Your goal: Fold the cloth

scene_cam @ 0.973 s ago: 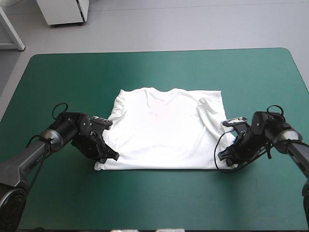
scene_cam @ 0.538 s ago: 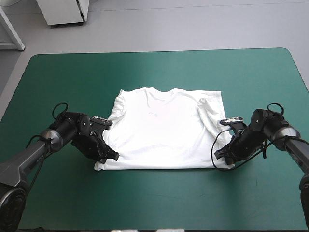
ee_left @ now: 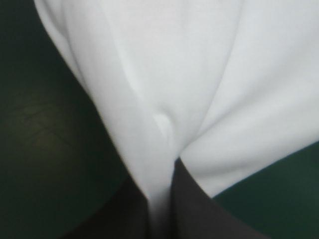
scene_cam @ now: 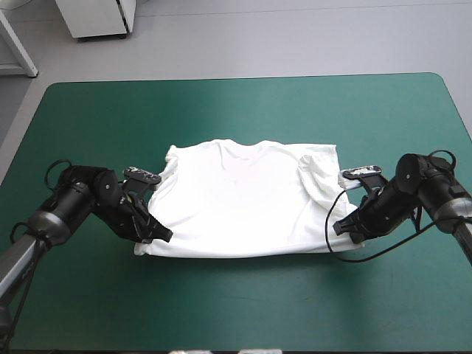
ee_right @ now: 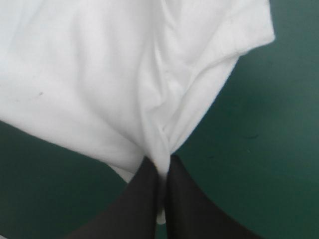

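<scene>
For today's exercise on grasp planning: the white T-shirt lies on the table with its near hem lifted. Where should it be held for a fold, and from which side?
Probably grip the T-shirt by its two near hem corners, each from its own outer side. It lies with its near hem lifted, collar toward the far edge, so those corners are free edges to pinch. The left gripper and right gripper are shut on them.

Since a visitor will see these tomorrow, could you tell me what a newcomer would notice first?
The white T-shirt stands out first, spread in the middle of the teal-green table, collar toward the far edge. Then the black grippers: the left gripper pinches its near left corner, the right gripper its near right corner, both shut on the fabric.
</scene>
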`<state>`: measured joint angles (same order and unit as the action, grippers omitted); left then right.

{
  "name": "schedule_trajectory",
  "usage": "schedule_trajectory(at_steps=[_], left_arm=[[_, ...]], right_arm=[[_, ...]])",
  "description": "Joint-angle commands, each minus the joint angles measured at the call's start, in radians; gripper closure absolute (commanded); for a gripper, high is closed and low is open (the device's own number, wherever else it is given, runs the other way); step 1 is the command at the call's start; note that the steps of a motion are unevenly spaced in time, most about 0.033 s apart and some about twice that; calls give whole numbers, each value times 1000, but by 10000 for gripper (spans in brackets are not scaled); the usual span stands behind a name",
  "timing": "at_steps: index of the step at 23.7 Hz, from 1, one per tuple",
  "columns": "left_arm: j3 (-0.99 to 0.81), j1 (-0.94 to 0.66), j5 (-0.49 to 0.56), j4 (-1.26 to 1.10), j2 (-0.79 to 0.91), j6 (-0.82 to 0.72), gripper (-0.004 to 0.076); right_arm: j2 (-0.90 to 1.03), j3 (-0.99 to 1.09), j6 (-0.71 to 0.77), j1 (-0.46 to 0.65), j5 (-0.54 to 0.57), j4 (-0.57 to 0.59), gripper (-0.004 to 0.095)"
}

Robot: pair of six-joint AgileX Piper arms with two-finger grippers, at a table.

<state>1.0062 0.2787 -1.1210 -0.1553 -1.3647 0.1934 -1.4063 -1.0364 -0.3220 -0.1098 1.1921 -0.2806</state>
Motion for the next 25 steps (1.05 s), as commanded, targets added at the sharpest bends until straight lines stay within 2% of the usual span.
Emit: schedule_trajectory(at_steps=[1,5,9,15,25], left_arm=[[42,3,-44,-14,133,-26,733],[77,3,-35,-11,207,-47,733],[117,3,58,21,178,-52,733],[231,3,182,118,83,-79,733],[328,3,342,226,-105,-102,733]], right_arm=[[106,-47,31,-2,57,-13,921],[177,-105,52,-2,50,-10,921],[165,-169,59,-1,-74,-8,921],[63,-232,59,-1,-247,-3,921],[-173,-401,52,-1,-379,-3,921]])
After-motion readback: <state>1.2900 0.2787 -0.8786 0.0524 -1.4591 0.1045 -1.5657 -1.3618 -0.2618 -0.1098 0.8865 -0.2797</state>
